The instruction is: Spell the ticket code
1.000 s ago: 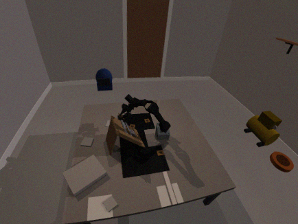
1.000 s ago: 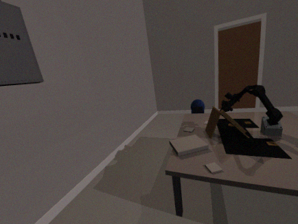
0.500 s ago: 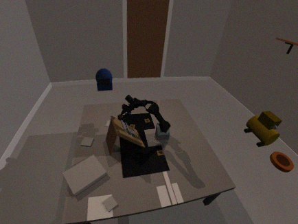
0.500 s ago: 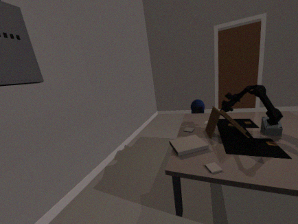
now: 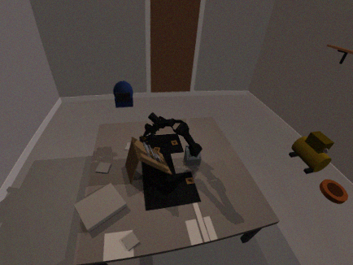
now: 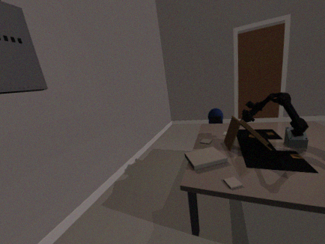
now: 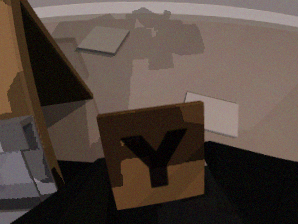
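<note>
The black six-joint arm point(image 5: 181, 128) point(image 6: 289, 106) stands on a grey block-shaped base point(image 5: 193, 159) point(image 6: 296, 141) on the right part of the brown table point(image 5: 232, 187) point(image 6: 258, 192) and reaches left, its forearm arched above the black mat point(image 5: 152, 198) point(image 6: 258, 165). Its black gripper point(image 5: 144, 138) point(image 6: 245, 119) point(image 7: 156, 157) is at the far upper end of the tilted wooden board point(image 5: 154, 160) point(image 6: 256, 135) point(image 7: 7, 55), and the fingers are closed on a square wooden tile with a black letter Y point(image 7: 152, 155), which stands upright in the wrist view, near the board's edge and apart from it. The board leans like an easel, with a brown rear panel point(image 5: 131, 161) point(image 6: 231, 133) to its left; grey metallic rail parts point(image 5: 152, 152) point(image 7: 25, 160) run across its sloping face. Whether any tile sits in that rail is too dark and small to tell. On the mat lie an orange-brown square tile point(image 5: 174, 142) point(image 6: 270, 133) at the far side and another orange-brown tile point(image 5: 189, 180) point(image 6: 296, 156) at the near right. A thick pale rectangular slab point(image 5: 102, 206) point(image 6: 206, 159) lies left of the mat, and a small pale square pad point(image 5: 129, 241) point(image 6: 233, 183) lies near the table's near edge. No ticket code can be seen.
</note>
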Action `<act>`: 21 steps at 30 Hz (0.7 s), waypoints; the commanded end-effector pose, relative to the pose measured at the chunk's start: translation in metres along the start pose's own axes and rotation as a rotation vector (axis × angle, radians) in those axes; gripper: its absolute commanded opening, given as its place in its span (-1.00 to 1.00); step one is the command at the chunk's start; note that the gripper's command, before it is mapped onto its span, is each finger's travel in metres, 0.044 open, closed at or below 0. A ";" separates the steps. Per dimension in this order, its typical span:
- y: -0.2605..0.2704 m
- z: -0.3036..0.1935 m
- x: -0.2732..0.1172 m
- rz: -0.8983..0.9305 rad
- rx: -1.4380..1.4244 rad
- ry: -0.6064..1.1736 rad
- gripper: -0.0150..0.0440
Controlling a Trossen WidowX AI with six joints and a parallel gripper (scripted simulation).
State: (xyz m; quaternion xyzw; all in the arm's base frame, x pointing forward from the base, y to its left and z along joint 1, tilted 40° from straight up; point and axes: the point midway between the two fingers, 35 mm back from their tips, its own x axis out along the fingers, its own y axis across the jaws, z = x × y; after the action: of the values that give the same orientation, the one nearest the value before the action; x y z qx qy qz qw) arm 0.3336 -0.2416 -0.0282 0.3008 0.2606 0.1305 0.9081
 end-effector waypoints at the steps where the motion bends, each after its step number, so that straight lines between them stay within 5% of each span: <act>1: 0.003 0.002 -0.001 -0.005 -0.004 -0.001 -0.49; 21: 0.013 0.002 -0.001 -0.005 -0.004 -0.001 -0.49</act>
State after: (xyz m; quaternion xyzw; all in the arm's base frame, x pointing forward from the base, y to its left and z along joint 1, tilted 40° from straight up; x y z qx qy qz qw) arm 0.3328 -0.2332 -0.0220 0.3011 0.2607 0.1306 0.9079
